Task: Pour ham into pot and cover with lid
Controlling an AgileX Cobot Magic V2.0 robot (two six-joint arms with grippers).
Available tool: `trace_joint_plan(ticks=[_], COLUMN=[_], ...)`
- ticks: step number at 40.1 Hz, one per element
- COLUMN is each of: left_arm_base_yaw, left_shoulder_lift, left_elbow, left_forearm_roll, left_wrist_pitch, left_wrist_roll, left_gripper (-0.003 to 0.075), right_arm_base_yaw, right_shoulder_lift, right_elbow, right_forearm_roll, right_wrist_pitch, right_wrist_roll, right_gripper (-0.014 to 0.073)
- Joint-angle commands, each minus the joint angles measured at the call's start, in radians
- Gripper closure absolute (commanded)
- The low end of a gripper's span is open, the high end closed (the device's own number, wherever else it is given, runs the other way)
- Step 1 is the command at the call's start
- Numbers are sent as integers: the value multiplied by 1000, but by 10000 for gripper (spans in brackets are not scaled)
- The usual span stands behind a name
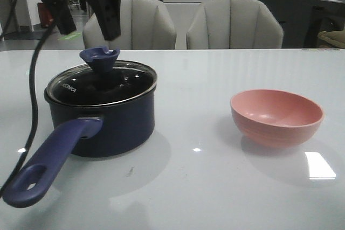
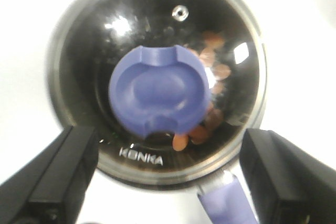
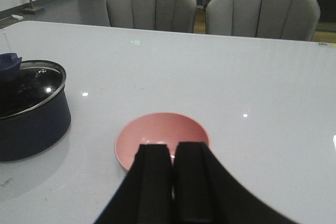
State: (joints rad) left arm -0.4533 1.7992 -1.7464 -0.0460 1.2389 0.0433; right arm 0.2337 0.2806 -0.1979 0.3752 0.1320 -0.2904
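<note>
Lid (image 2: 157,98) below left gripper (image 2: 168,182) (spread).

Both grippers are matte black. The left gripper (image 2: 168,182) has broad, blocky fingers (image 2: 58,177) with flat faces and squared edges — a thick black cable (image 1: 33,84) trails beside it. The right gripper (image 3: 172,182) shows two smooth, rounded black fingers (image 3: 152,182) — narrow at the tips, flaring wider toward the wrist.
</note>
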Motion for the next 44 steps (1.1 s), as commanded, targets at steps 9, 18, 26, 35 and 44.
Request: trace_joint_plan(ticks=[9, 18, 26, 35, 44], left_arm_base_yaw=[-5, -5, -5, -5, -5], left_shoulder_lift=[-351, -597, -844, -1141, -1443], left_elbow=[121, 333, 598, 889, 1139], left_forearm_roll=[-1, -1, -1, -1, -1], left_wrist_pitch=[23, -92, -300, -521, -695], left_wrist_roll=[0, 24, 24, 24, 24], left_gripper=[155, 155, 155, 155, 155], right_arm_base_yaw=[1, 1, 1, 1, 1], right_shoulder_lift=[7, 7, 7, 7, 7], right_elbow=[-30, -30, -30, -30, -30], right_forearm_roll=[2, 2, 2, 2, 2], right_wrist_pitch=[-76, -76, -76, -76, -76], right_wrist_roll=[0, 0, 0, 0, 0], right_gripper=[433, 433, 433, 433, 433])
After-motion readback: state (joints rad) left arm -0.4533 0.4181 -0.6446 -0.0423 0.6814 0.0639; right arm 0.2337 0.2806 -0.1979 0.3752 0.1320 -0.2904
